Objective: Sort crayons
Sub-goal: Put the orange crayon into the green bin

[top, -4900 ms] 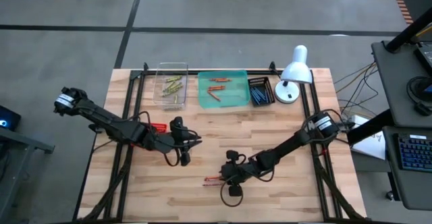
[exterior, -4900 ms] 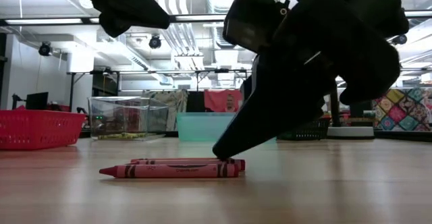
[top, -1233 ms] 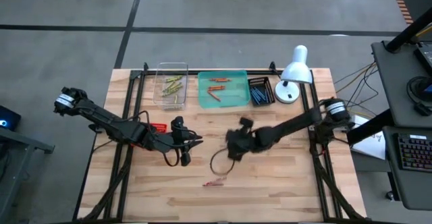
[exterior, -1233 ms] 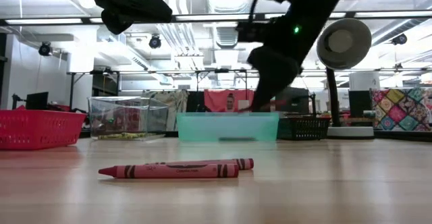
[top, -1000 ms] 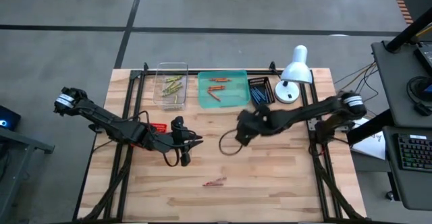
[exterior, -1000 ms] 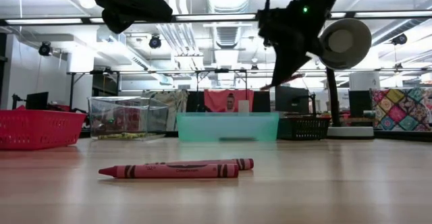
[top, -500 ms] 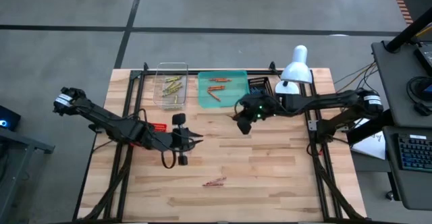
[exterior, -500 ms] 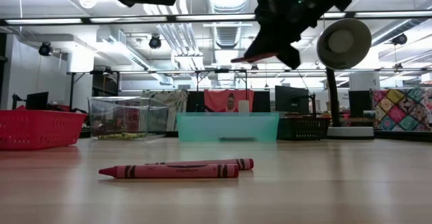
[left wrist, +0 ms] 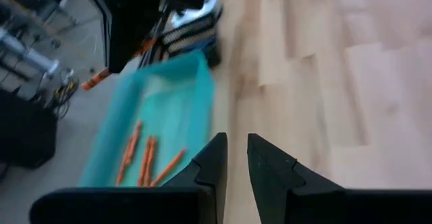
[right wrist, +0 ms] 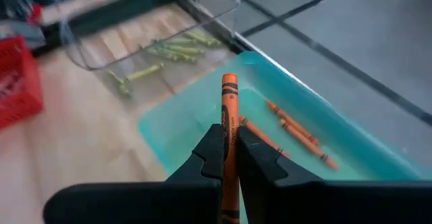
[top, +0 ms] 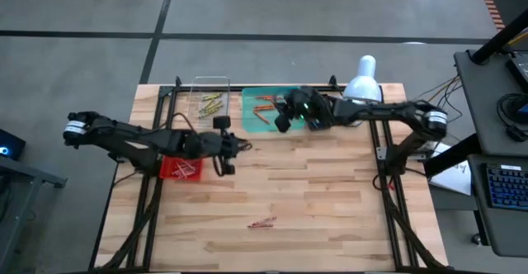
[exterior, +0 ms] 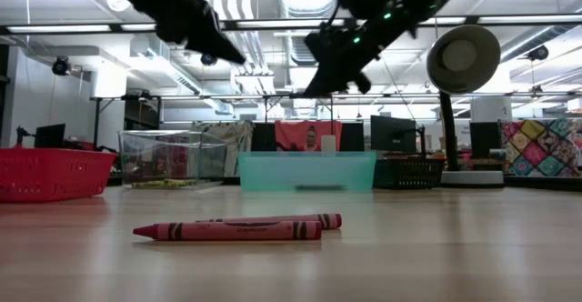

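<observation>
While the right end effector (right wrist: pixel 228 158) hangs over the teal tray (top: pixel 293 123) at the desk's far edge pinching an orange crayon (right wrist: pixel 229 116), the left end effector (left wrist: pixel 235 158) sits nearly closed, empty. A tilted release could bounce it out.

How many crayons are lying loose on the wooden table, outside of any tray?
2. Both red crayons lie side by side near the table's front middle; one crayon sits just behind the other. None seems hidden, though the arms cover some table.

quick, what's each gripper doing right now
Left gripper: empty, fingers slightly apart, beside the teal tray.
Right gripper: shut on an orange crayon over that tray.
</observation>
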Controlling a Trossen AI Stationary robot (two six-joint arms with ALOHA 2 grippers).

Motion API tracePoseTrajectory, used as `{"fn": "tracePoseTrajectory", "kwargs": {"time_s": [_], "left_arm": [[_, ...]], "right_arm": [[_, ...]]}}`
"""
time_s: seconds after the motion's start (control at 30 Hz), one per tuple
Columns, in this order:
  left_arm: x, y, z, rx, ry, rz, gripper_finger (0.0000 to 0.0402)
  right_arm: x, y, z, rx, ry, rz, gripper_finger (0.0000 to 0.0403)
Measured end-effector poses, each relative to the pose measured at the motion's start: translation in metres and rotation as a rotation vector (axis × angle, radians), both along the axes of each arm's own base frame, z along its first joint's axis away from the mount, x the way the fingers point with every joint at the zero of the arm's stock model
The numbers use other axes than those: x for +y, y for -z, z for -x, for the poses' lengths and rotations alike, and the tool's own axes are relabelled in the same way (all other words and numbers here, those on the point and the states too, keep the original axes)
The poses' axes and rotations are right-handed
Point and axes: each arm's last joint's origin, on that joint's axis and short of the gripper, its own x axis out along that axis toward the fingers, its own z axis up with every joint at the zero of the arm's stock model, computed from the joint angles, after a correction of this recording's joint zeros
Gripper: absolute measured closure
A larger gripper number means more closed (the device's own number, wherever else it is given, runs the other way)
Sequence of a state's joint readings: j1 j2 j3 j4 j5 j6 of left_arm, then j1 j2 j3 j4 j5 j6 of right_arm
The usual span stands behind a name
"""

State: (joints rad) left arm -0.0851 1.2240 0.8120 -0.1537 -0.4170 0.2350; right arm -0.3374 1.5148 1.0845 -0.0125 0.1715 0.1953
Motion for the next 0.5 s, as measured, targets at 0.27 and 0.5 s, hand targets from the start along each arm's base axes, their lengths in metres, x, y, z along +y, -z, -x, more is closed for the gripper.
{"fn": "tracePoseTrajectory", "kwargs": {"time_s": [0.27,0.5], "left_arm": [[0.026,0.015,0.011,0.030,-0.101,0.024,0.0361],[0.027,0.007,0.023,-0.027,-0.136,0.026,0.0361]], "right_arm": [[-0.066,0.020,-0.033,0.338,-0.073,0.049,0.0390],[-0.102,0.052,-0.058,0.558,-0.243,0.052,0.0390]]}}
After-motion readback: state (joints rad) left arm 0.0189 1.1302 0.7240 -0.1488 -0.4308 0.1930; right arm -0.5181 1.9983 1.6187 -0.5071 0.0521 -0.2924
